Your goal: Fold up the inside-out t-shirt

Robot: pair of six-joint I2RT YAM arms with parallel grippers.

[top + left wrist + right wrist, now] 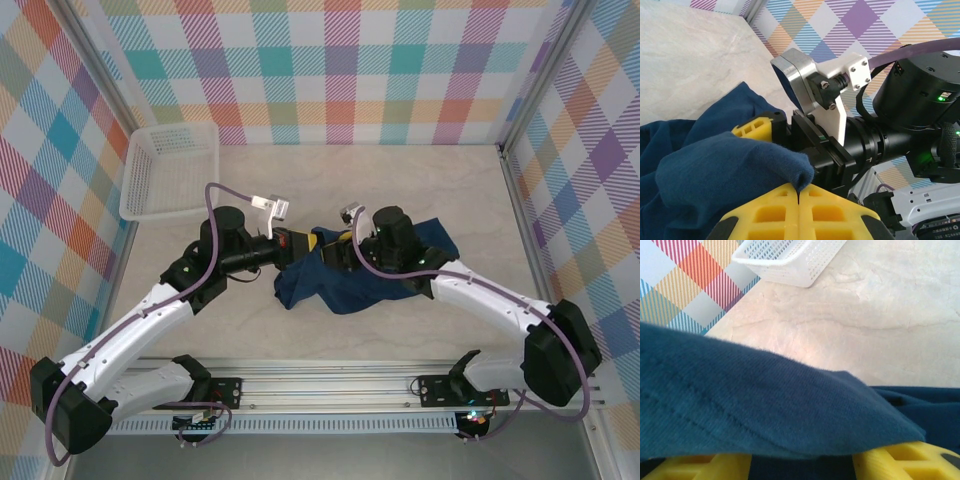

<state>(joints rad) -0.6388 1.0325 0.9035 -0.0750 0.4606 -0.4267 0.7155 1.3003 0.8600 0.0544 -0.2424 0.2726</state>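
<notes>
Limp, light t-shirt bunched right of basket; left gripper clamped on 1 fold, right gripper fingers apart under cloth. Probably best pinched at hems.

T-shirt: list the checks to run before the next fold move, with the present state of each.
1. Left gripper has a grip: ok. Its jaws are shut on a fold of the t-shirt.
2. Right gripper has a grip: not ok. Its fingers stand apart and the cloth only drapes across them.
3. T-shirt lies flat: not ok. It is partly lifted by the left gripper, with the rest bunched below.
4. Grippers spaced apart for spreading: not ok. Both meet at the same edge of the cloth.
5. White basket out of the way: ok. It sits in the far left corner, apart from the cloth.
6. Sleeves and collar located: cannot tell.
</notes>
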